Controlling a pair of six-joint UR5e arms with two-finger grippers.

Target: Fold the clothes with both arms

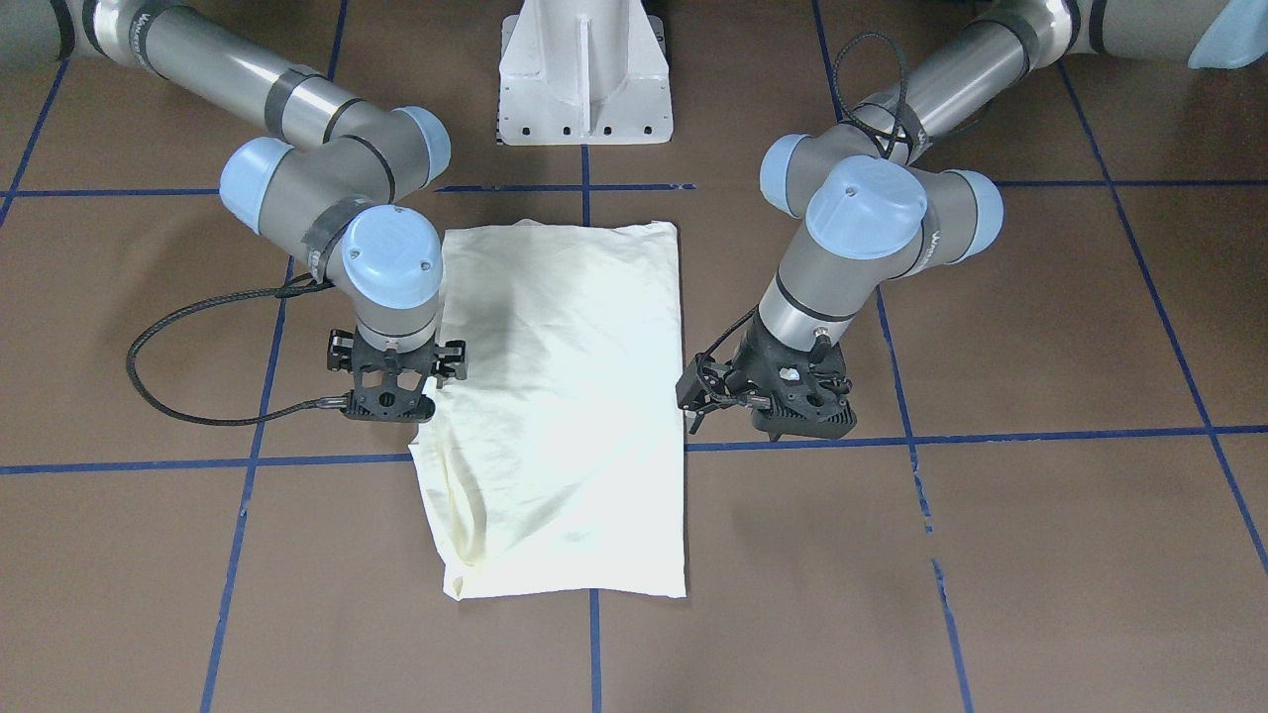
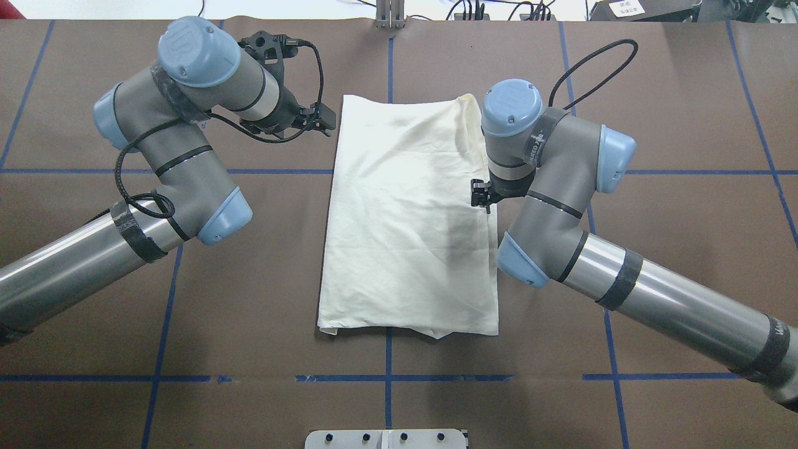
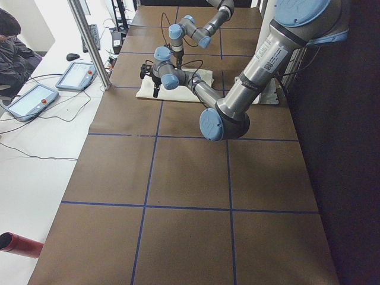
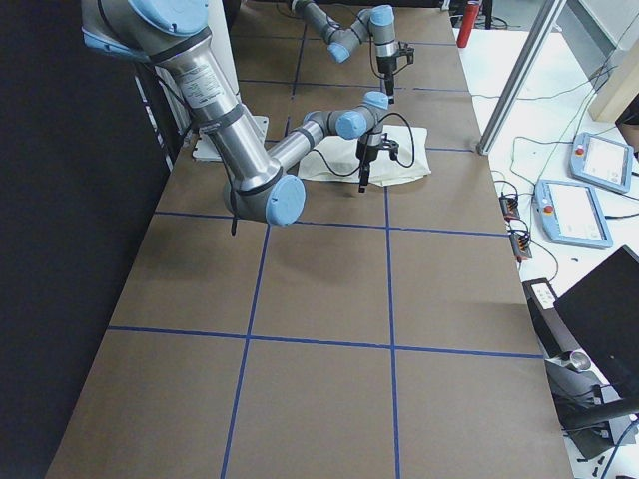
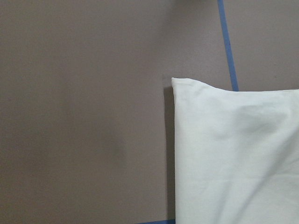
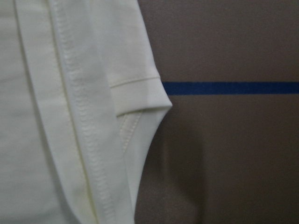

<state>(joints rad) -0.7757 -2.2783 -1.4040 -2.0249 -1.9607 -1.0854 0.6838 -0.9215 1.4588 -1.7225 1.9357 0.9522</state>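
Both claws' jaws are wide open; only right wrist view shows T-shirt's [image 6: 46, 116] hem stitching.

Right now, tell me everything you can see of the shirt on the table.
The cream-white T-shirt is folded into a tall rectangle, plain side up; no print shows. Soft, lightly wrinkled cloth, it lies flat on the brown table across a blue tape line. The right wrist view shows a stitched hem at its edge. The right claw sits over one long edge, contact unclear; the left claw is just off the opposite edge.
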